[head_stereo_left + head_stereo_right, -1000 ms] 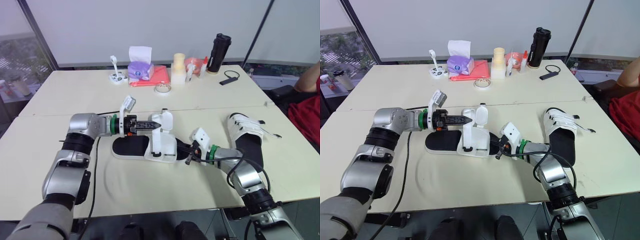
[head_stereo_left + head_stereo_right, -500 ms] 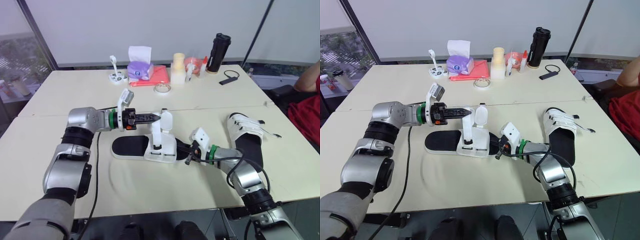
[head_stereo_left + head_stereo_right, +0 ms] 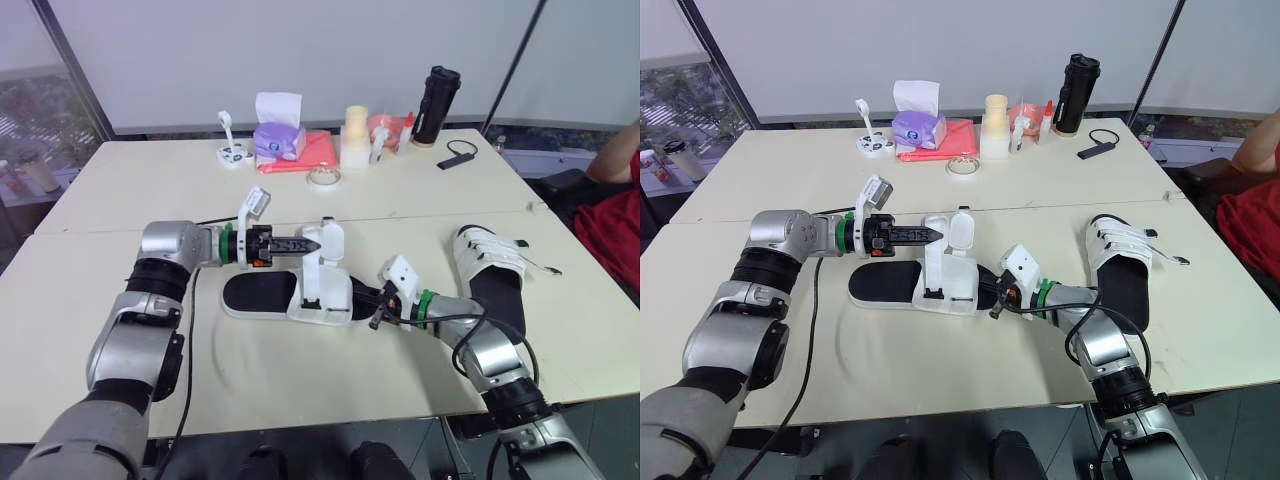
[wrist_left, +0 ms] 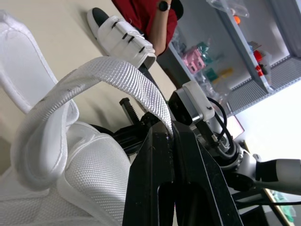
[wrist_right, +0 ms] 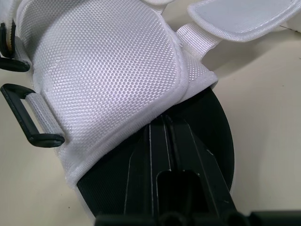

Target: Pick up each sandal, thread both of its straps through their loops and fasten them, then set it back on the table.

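Note:
A white sandal with a black sole (image 3: 262,294) lies mid-table, its upper (image 3: 322,297) raised. My left gripper (image 3: 311,243) is shut on its loose white strap (image 4: 113,77), holding it arched above the upper; the strap's flap (image 3: 331,240) stands upright. My right gripper (image 3: 374,309) comes in low from the right, shut on the edge of the black sole (image 5: 211,141) beneath the upper, beside two black loops (image 5: 28,127). A second sandal (image 3: 490,262) lies to the right with its straps across the upper.
Along the far side stand a tissue box (image 3: 280,138), red cloth (image 3: 320,152), tape roll (image 3: 324,177), cup stack (image 3: 357,135) and black bottle (image 3: 436,92). A small black device (image 3: 459,154) lies nearby. A person in red (image 3: 615,215) sits at the right edge.
Over the last second my left gripper lifted the strap up and back, then came down a little toward the upper. The right gripper and both sandals have stayed put.

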{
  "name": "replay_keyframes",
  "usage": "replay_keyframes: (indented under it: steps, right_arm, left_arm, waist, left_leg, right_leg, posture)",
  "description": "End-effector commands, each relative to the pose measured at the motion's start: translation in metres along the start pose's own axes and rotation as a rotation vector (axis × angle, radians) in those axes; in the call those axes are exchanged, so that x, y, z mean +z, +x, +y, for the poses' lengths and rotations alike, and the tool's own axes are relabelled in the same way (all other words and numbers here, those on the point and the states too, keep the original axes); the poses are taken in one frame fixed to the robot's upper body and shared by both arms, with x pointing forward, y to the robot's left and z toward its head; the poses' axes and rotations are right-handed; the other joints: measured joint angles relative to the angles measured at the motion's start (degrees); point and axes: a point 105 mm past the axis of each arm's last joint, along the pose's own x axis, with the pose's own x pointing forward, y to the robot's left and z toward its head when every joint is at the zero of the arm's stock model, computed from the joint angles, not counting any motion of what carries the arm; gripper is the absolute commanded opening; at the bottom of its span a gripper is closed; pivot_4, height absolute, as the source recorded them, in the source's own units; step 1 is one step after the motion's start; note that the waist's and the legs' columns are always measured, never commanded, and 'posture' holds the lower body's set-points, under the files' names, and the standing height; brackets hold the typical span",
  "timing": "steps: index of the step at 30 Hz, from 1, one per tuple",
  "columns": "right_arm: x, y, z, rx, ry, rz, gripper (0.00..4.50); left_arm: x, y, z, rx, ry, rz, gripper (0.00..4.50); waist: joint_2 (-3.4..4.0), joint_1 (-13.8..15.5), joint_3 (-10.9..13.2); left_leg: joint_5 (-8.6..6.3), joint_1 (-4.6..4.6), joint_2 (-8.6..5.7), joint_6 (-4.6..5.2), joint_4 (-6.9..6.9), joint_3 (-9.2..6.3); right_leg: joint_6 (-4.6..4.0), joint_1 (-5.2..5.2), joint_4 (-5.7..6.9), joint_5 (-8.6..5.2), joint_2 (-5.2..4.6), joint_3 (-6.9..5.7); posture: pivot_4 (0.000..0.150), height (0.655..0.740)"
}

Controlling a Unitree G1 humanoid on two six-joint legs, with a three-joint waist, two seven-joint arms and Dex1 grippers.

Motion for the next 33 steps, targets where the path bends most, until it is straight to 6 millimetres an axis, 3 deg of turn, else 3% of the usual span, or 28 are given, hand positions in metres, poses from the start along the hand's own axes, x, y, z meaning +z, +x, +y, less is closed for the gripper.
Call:
replay_keyframes:
  steps: [1, 11, 21, 26, 27, 28, 33]
  right_arm:
    - [-0.022, -0.002, -0.001, -0.027, 0.037, 0.077, 0.00]
    - [-0.022, -0.001, -0.002, -0.032, 0.038, 0.075, 0.00]
    - [-0.022, 0.000, -0.002, -0.032, 0.040, 0.075, 0.00]
    - [-0.023, 0.001, -0.002, -0.028, 0.040, 0.076, 0.00]
    - [-0.023, 0.001, -0.002, -0.027, 0.039, 0.076, 0.00]
    - [-0.022, 0.001, -0.003, -0.026, 0.039, 0.076, 0.00]
    - [-0.023, 0.001, -0.002, -0.020, 0.036, 0.080, 0.00]
  left_arm:
    - [0.002, 0.001, -0.006, -0.024, 0.052, 0.015, 0.03]
    - [-0.013, 0.001, -0.013, -0.066, 0.140, 0.099, 0.03]
    - [-0.040, -0.011, -0.004, -0.012, 0.243, 0.204, 0.03]
    - [-0.035, -0.007, -0.005, -0.003, 0.258, 0.151, 0.03]
    - [-0.032, -0.006, -0.006, -0.005, 0.258, 0.134, 0.56]
    - [-0.029, -0.006, -0.006, -0.003, 0.261, 0.114, 0.81]
    - [-0.018, -0.008, -0.011, 0.011, 0.268, 0.052, 3.34]
  waist:
    - [0.00, 0.0, 0.0]
    - [0.00, 0.0, 0.0]
    - [0.01, 0.0, 0.0]
    - [0.01, 0.0, 0.0]
    - [0.01, 0.0, 0.0]
    - [0.01, 0.0, 0.0]
    - [0.01, 0.0, 0.0]
  left_leg:
    - [0.00, 0.00, 0.00, 0.00, 0.00, 0.00]
    - [0.00, 0.00, 0.00, -0.01, -0.12, -0.01]
    - [0.01, 0.08, 0.04, -0.01, -0.31, -0.01]
    - [0.01, 0.08, 0.04, -0.01, -0.31, -0.01]
    - [0.01, 0.08, 0.04, -0.01, -0.31, -0.01]
    - [0.01, 0.08, 0.04, -0.01, -0.32, -0.01]
    - [0.01, 0.08, 0.04, -0.01, -0.33, -0.02]
  right_leg:
    - [0.00, 0.00, 0.00, 0.00, 0.00, 0.00]
    - [-0.01, -0.05, -0.02, 0.00, 0.00, 0.02]
    - [-0.04, -0.09, -0.07, -0.02, 0.01, 0.11]
    - [-0.05, -0.07, -0.10, -0.02, 0.00, 0.11]
    - [-0.05, -0.07, -0.10, -0.02, 0.00, 0.11]
    - [-0.05, -0.07, -0.10, -0.03, 0.00, 0.10]
    - [-0.05, -0.08, -0.10, -0.03, 0.01, 0.10]
  posture:
    - [0.150, 0.7400]
    - [0.150, 0.7400]
    - [0.150, 0.7400]
    - [0.150, 0.7400]
    - [0.150, 0.7400]
    - [0.150, 0.7400]
    - [0.150, 0.7400]
